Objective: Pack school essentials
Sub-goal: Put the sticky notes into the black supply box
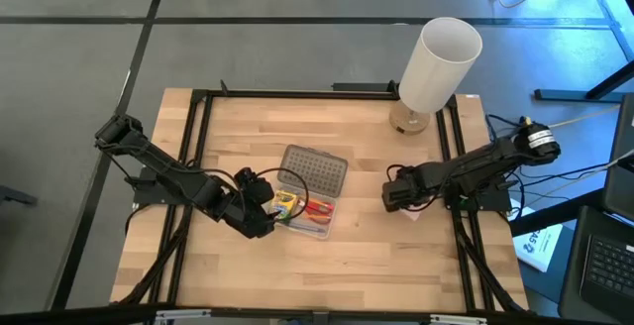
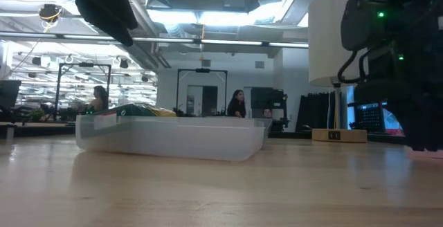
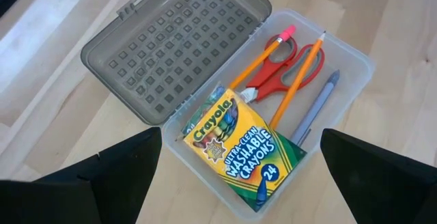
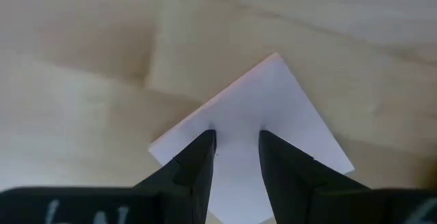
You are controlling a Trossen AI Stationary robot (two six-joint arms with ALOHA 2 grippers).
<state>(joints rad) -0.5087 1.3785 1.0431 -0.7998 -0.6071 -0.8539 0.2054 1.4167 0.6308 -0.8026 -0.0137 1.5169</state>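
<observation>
Clear plastic box [image 3: 341,80] sits mid-table with its grey dotted lid [image 3: 171,46] thrown open. Left gripper [image 1: 260,211] hangs just above the box's left end, jaws wide apart, gripping nothing. Inside lie the crayon box [image 3: 239,152], printed "Crayola", "Ultra-Clean Washable Crayons" and "24", the red-handled scissors [image 3: 276,70], two orange pencils [image 3: 295,80] and the bluish pen [image 3: 315,108]. Right gripper [image 4: 236,152], well to the right, is low over the small white paper square on the table. White cylinder [image 1: 438,65] stands far right

Left hand [image 1: 265,209] fingers spread wide; right hand [image 1: 394,195] fingers narrowly parted, lowered
</observation>
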